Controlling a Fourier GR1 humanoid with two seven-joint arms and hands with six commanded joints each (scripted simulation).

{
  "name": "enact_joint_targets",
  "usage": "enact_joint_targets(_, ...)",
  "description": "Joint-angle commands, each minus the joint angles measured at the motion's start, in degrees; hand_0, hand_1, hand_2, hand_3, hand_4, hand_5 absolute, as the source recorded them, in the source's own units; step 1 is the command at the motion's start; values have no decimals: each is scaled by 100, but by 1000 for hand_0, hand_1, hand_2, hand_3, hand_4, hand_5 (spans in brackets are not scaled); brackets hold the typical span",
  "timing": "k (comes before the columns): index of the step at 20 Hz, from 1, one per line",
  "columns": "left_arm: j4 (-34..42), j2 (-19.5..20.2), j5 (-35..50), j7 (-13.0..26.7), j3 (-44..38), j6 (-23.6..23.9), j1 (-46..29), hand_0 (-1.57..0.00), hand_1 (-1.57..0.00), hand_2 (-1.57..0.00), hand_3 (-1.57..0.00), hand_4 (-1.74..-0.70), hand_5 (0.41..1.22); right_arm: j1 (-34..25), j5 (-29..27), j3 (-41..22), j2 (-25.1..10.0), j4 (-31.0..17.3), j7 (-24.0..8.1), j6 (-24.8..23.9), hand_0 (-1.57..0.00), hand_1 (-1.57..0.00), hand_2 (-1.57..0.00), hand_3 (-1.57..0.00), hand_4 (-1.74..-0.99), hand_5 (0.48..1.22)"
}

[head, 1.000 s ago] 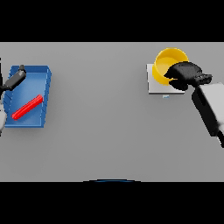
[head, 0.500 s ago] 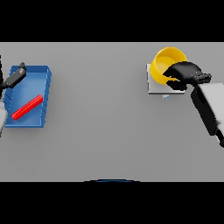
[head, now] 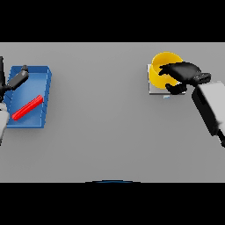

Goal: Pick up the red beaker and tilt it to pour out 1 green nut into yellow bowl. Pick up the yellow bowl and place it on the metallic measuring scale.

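The yellow bowl (head: pixel 159 72) rests on the metallic scale (head: pixel 154 90) at the far right of the table. My right hand (head: pixel 183 72) reaches over the bowl's right side, with its fingers curled over the rim and its thumb against the outer wall. The red beaker (head: pixel 27 108) lies on its side in the blue tray (head: pixel 38 75) at the far left. My left hand (head: pixel 16 79) hovers at the tray's back left corner with its fingers straight, holding nothing. The inside of the bowl is partly hidden by my hand, and no green nut shows.
The blue tray sits close to the table's left edge. The scale stands near the back right. Bare grey table (head: pixel 101 114) stretches between them.
My right hand's fingers have reached slightly further left across the bowl. The bowl has settled a little lower on the scale. My left hand has barely shifted.
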State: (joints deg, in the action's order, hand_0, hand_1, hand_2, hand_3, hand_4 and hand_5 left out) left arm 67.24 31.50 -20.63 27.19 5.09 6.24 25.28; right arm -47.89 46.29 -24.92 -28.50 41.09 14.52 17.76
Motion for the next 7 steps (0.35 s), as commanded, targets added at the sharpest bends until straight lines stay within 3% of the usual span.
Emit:
enact_joint_targets(1,45,21,7,-2,-6,-12,-35,1,1,1,1,-726,665,32,11,-3,15,-19,-2,-52,-84,-75,-99,-296,-1530,809)
enact_joint_targets(7,-44,43,-14,28,-21,-8,55,1,1,1,1,-726,665,-18,-43,68,34,-148,-280,142,-21,-19,-25,-146,-1478,738)
